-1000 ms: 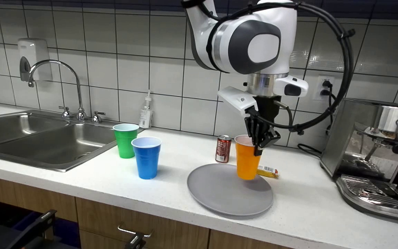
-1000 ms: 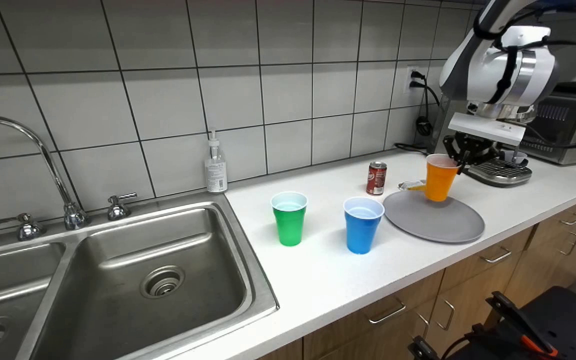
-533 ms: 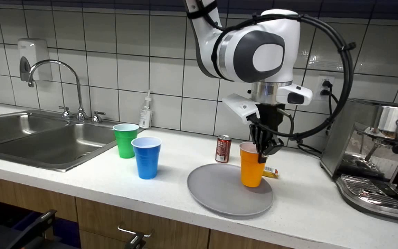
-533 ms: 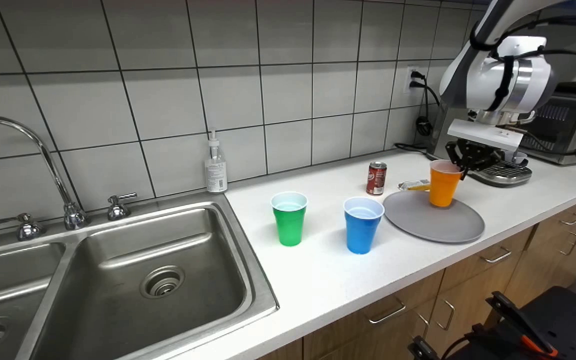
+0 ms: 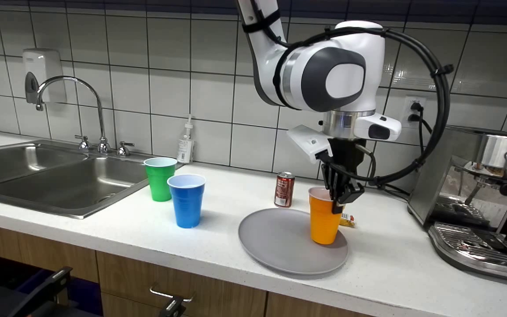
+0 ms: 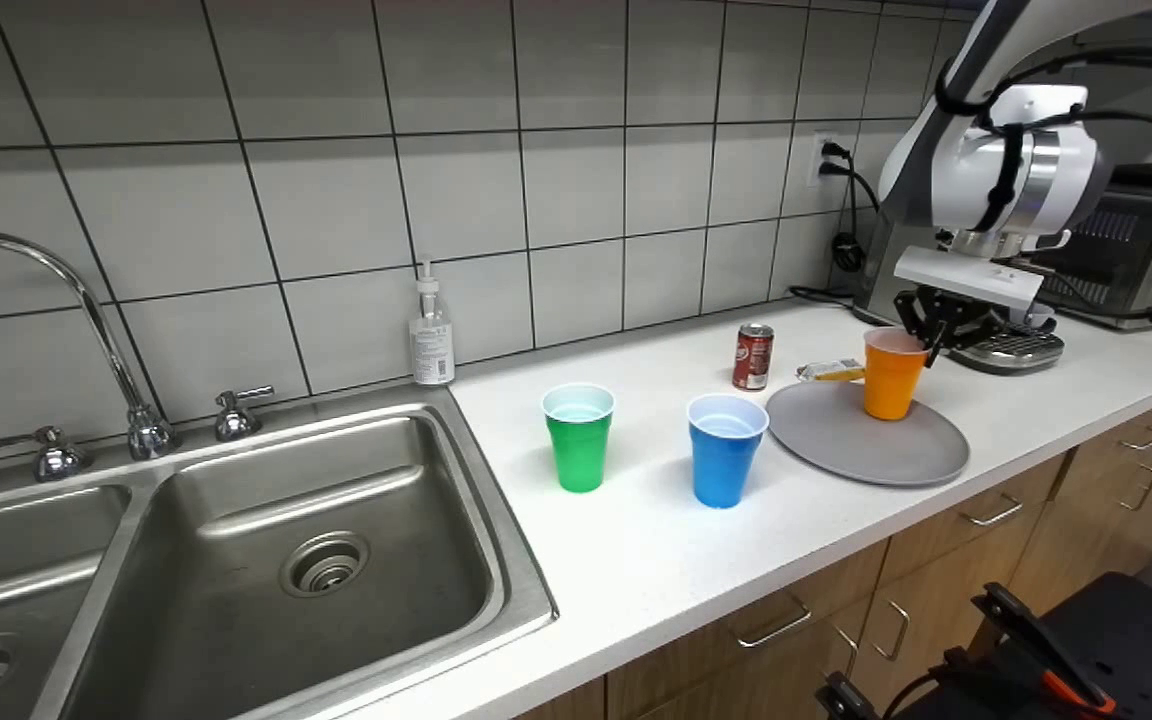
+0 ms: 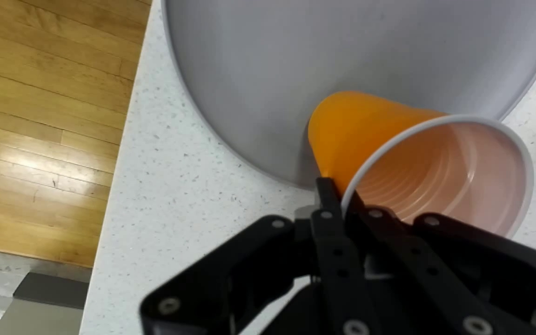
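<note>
My gripper (image 5: 336,208) is shut on the wall of an orange cup (image 5: 324,226), with one finger inside the rim and one outside, as the wrist view (image 7: 340,197) shows. The cup is nearly upright over the grey plate (image 5: 271,246), near the plate's edge. Its base is at or just above the plate; I cannot tell if it touches. The orange cup (image 6: 892,385) and plate (image 6: 856,455) also show in an exterior view. A red can (image 5: 284,190) stands behind the plate. A yellow-and-white wrapped bar (image 6: 829,370) lies behind the cup, partly hidden in an exterior view.
A blue cup (image 5: 186,202) and a green cup (image 5: 159,180) stand between plate and sink (image 6: 526,560). A soap bottle (image 6: 432,335) stands by the wall. A coffee machine (image 5: 478,189) is beyond the plate. The counter's front edge (image 7: 123,153) is near the plate.
My gripper has moved down with the orange cup, bringing its base to plate level, and slightly right in an exterior view. The plate, can and other cups have not moved.
</note>
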Controlling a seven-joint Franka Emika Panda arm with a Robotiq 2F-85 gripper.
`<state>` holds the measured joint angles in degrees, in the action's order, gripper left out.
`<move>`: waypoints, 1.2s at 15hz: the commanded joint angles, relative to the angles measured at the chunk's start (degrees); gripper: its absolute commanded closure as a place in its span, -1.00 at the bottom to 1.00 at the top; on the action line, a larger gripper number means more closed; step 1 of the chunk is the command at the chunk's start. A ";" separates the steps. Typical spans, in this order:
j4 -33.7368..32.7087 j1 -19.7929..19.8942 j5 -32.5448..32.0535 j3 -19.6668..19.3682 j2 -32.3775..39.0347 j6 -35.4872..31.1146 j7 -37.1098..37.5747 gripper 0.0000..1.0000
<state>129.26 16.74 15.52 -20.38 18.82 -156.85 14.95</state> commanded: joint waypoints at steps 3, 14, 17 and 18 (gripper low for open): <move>-1.24 0.17 -1.62 -0.18 -0.22 2.68 1.71 0.37; -0.53 0.19 -0.83 1.14 -4.37 3.15 -0.52 -1.00; 0.17 0.21 -0.65 1.79 -6.36 3.24 -1.57 -1.00; 0.45 0.15 -0.69 2.02 -7.06 3.38 -1.91 -1.00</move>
<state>128.33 16.39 15.52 -19.42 15.54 -155.79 14.54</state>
